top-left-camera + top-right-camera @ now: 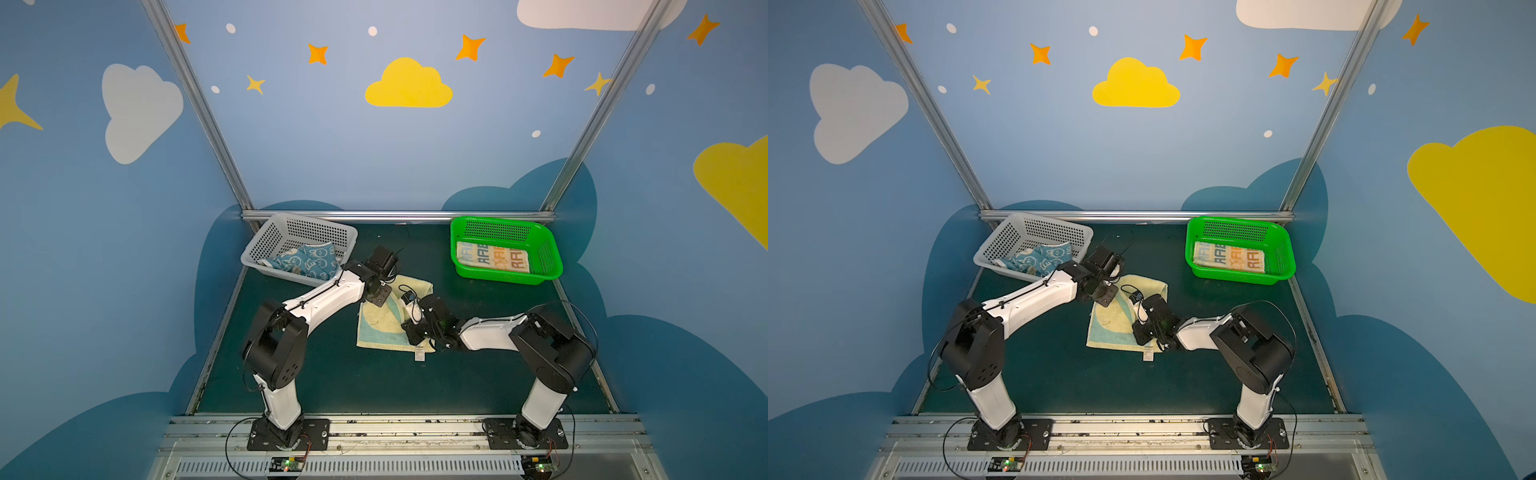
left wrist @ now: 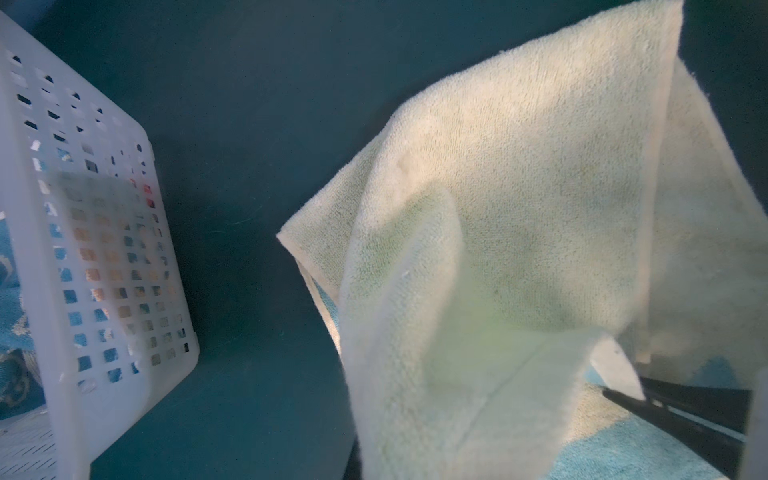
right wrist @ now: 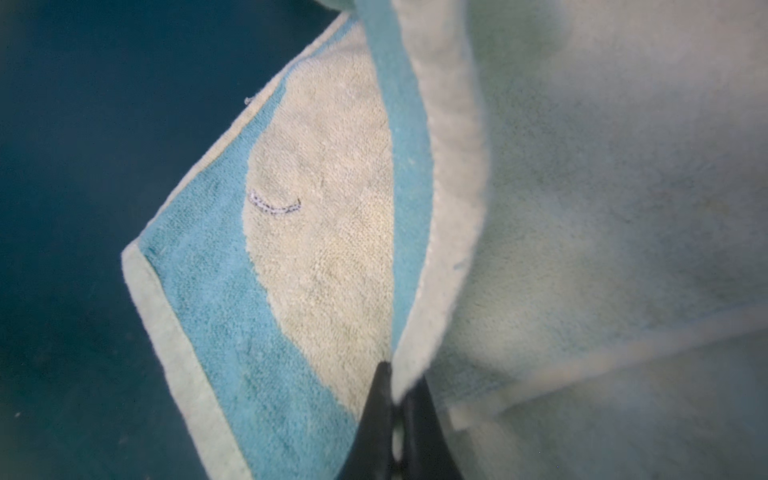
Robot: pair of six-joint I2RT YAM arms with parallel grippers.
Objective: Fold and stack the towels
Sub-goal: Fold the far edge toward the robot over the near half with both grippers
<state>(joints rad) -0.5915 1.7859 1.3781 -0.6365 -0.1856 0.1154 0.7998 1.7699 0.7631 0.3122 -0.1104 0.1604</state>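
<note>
The pale yellow towel with a teal border (image 1: 382, 322) (image 1: 1113, 322) lies partly folded in the middle of the table. My left gripper (image 1: 382, 294) (image 1: 1106, 296) is at its far left corner, and the raised cloth (image 2: 519, 208) hides its jaws. My right gripper (image 1: 409, 332) (image 3: 397, 386) is shut on the towel's right edge, which is lifted over the teal side (image 3: 324, 232). The blue-and-cream rabbit towel (image 1: 305, 262) (image 1: 1038, 259) lies crumpled in the white basket. In the green basket the striped "RABBIT" towel (image 1: 492, 257) (image 1: 1229, 257) lies folded.
The white basket (image 1: 291, 224) (image 2: 104, 249) stands at the back left, close to my left wrist. The green basket (image 1: 552, 257) (image 1: 1287, 257) stands at the back right. My right gripper's black fingers (image 2: 685, 415) show in the left wrist view. Metal rails edge the dark green table (image 1: 332, 382).
</note>
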